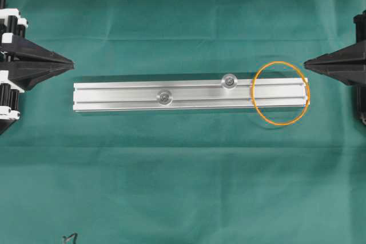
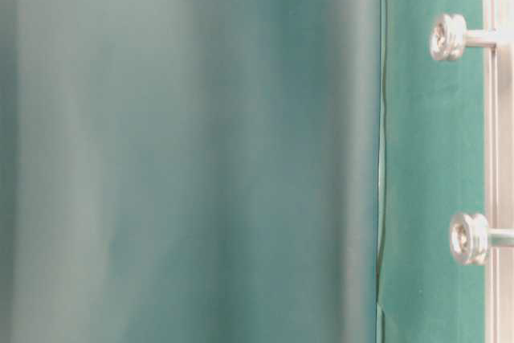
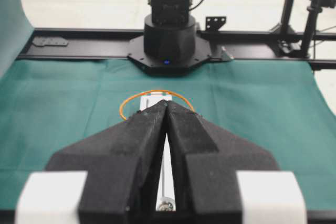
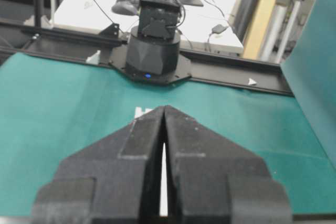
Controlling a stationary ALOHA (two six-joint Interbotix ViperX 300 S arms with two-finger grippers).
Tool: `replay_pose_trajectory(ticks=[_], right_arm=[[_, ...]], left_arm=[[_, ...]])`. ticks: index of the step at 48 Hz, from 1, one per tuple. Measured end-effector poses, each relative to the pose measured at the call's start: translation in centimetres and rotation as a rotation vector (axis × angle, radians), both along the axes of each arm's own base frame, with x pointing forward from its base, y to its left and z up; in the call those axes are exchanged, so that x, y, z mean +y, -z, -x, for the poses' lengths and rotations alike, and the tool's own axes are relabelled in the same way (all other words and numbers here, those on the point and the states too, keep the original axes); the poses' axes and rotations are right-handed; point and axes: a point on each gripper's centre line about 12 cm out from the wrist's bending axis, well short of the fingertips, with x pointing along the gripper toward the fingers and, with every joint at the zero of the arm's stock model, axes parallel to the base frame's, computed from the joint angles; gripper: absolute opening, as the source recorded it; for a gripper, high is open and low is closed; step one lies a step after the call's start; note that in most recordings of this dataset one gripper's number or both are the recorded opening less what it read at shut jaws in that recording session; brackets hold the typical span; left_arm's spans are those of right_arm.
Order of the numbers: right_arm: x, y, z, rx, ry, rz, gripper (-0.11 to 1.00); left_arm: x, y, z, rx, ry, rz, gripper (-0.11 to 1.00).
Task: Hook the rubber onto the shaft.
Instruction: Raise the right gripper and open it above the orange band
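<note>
The orange rubber (image 1: 253,94) lies as a loose loop around the right end of the silver rail (image 1: 114,96), resting across its top. Two short shafts with round heads stand on the rail, one near the middle (image 1: 165,97) and one further right (image 1: 229,81); the table-level view shows them from the side (image 2: 448,36) (image 2: 470,238). My left gripper (image 1: 71,63) is shut and empty, off the rail's left end. The right gripper (image 1: 307,64) is shut and empty, just right of the rubber. In the left wrist view the rubber (image 3: 137,96) shows beyond the shut tips (image 3: 167,103).
Green cloth (image 1: 183,187) covers the table. A small black object (image 1: 70,237) lies at the front left edge. A green backdrop (image 2: 193,150) fills most of the table-level view. Each wrist view faces the opposite arm's black base (image 3: 169,40) (image 4: 153,56).
</note>
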Motion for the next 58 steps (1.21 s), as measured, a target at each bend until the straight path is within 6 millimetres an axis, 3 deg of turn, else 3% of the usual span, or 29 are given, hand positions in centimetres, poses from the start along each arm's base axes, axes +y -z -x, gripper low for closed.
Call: replay_pose_trajectory(ticks=[32,44,58], right_arm=[[0.1,0.5,-0.6,0.126,-0.003,-0.010,0.04],[0.0,1.0,-0.5,0.328,0.001,-0.013,0.04],[0.0,2.9,0.5,0.693,0.011,-0.044,0.04]], left_arm=[[-0.1,-0.3,0.2,0.064,0.002,-0.051,0.02],[0.0,0.1,0.4,0.230,-0.001,-0.048,0.02],[0.2,0.5,1.2,0.526,-0.008,-0.034,0.02]])
